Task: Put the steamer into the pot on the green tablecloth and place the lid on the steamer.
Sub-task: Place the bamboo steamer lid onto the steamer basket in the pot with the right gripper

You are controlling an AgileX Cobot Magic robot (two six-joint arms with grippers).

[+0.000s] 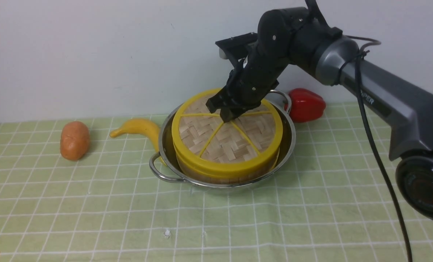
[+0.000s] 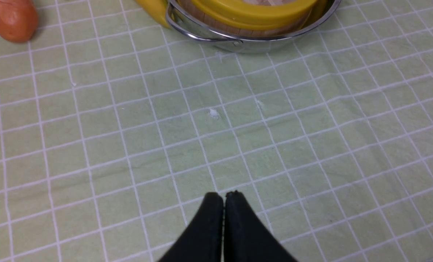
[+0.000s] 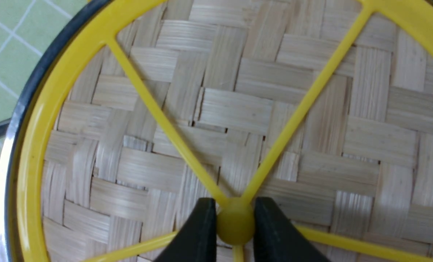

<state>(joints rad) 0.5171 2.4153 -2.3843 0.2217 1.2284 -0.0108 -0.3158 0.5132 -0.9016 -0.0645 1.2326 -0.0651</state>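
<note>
The shiny steel pot [image 1: 165, 145] stands on the green tablecloth [image 1: 92, 203]. The steamer [image 1: 216, 175] sits inside it, only its slatted side showing under the lid [image 1: 234, 145]. The woven lid with yellow rim and spokes lies on top of the steamer. My right gripper [image 1: 228, 115] is shut on the lid's centre knob [image 3: 235, 223], one finger on each side. My left gripper [image 2: 223, 194] is shut and empty, over bare cloth in front of the pot [image 2: 260, 42]. The steamer's contents are hidden.
A yellow banana [image 1: 141, 129] lies against the pot's left side. An orange potato-like vegetable [image 1: 74, 140] lies further left. A red bell pepper [image 1: 305, 104] sits behind the pot on the right, near the white wall.
</note>
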